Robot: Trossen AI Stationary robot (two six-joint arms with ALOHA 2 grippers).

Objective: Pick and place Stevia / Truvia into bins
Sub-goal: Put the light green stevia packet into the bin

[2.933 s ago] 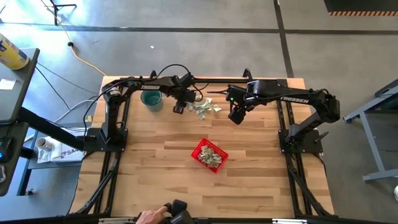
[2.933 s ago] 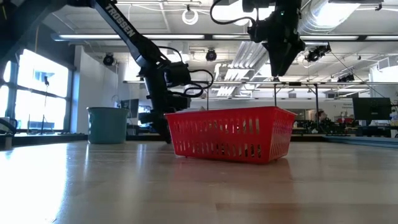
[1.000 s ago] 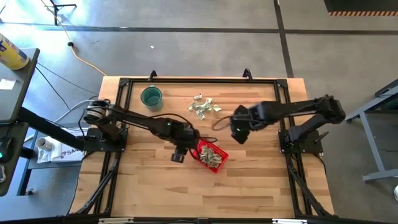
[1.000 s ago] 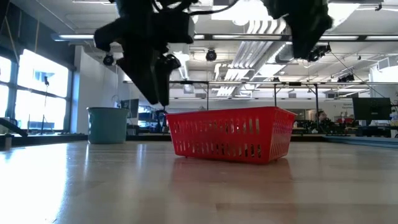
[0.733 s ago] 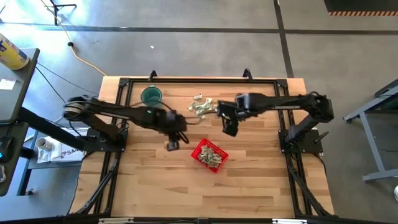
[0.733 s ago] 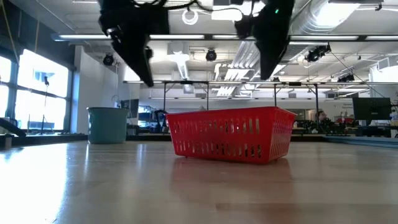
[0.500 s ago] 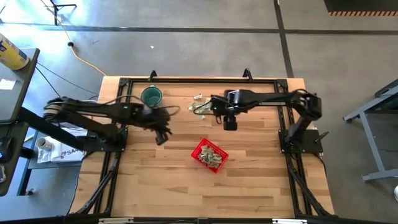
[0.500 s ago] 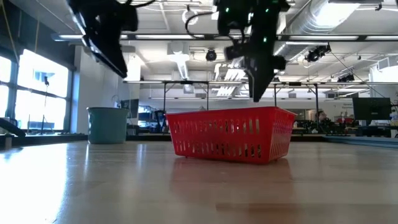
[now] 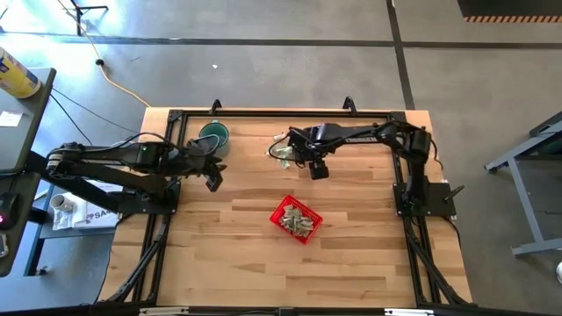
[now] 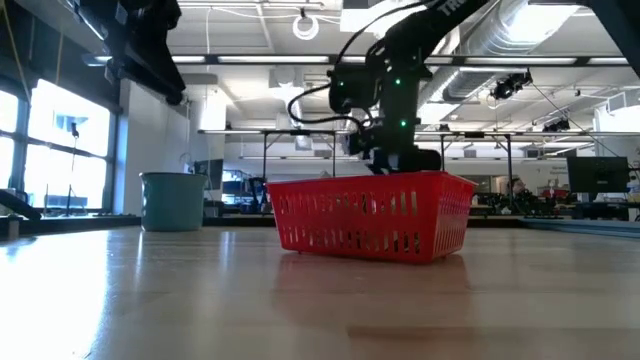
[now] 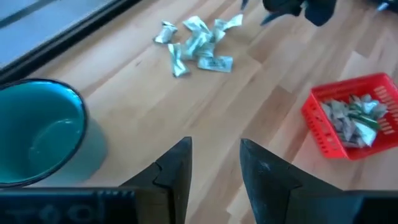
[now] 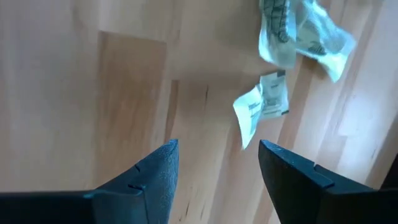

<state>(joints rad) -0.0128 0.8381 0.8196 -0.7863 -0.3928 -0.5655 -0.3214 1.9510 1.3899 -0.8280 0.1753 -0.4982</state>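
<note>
My right gripper [image 9: 318,170] sits just above centre in the high view, beside the loose pile of Stevia / Truvia sachets [image 9: 283,151] at the top middle of the bench [image 9: 351,263]; its wrist view shows the jaws spread with nothing between them and a few sachets [image 12: 273,102] lying just ahead on the wood. My left gripper [image 9: 213,183] is at the left of the frame near the teal cup [image 9: 213,137], fingers [image 11: 174,171] apart and empty, well away from the pile. The red basket [image 9: 296,219] rests a little below centre, and it already holds a good layer of sachets — I can see them heaped inside from the left wrist view [image 11: 354,115]. So I judge the job partly done: a fair share is binned, but a small cluster is left out on the bench, and neither gripper carries one right now. The right arm looks best placed for the next pick, since the pile is at its fingertips. As for writing, the sachets carry small print — too tiny for me to read — and I can make out Trossen brand lettering on the right arm in these views.
</note>
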